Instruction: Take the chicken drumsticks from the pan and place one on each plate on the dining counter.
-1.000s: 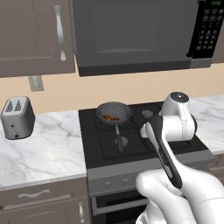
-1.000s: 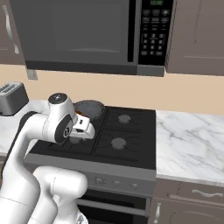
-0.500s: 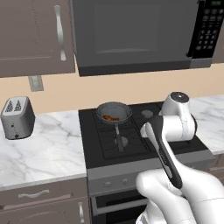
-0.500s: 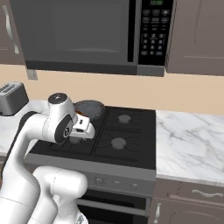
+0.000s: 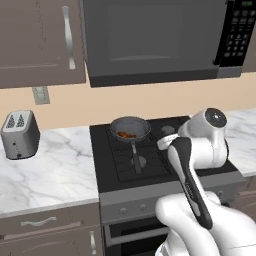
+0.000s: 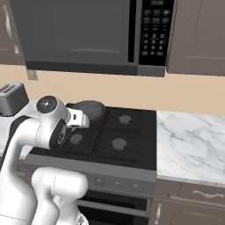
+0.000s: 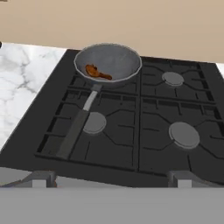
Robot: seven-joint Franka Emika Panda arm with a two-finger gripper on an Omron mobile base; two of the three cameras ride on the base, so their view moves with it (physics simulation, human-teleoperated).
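Note:
The dark grey pan sits on the back left burner of the stove, its long handle pointing toward me. Orange-brown chicken drumsticks lie inside it, toward its left side. The left base view has the same pan with the drumsticks in it. In the right base view the pan is partly covered by my hand. My gripper hovers over the stove's front edge, well short of the pan, open with nothing between its fingertips. The plates and the dining counter are out of view.
A black four-burner stove lies under a dark microwave. A silver toaster stands on the left marble worktop. More marble worktop runs to the right. Brown cabinets hang above.

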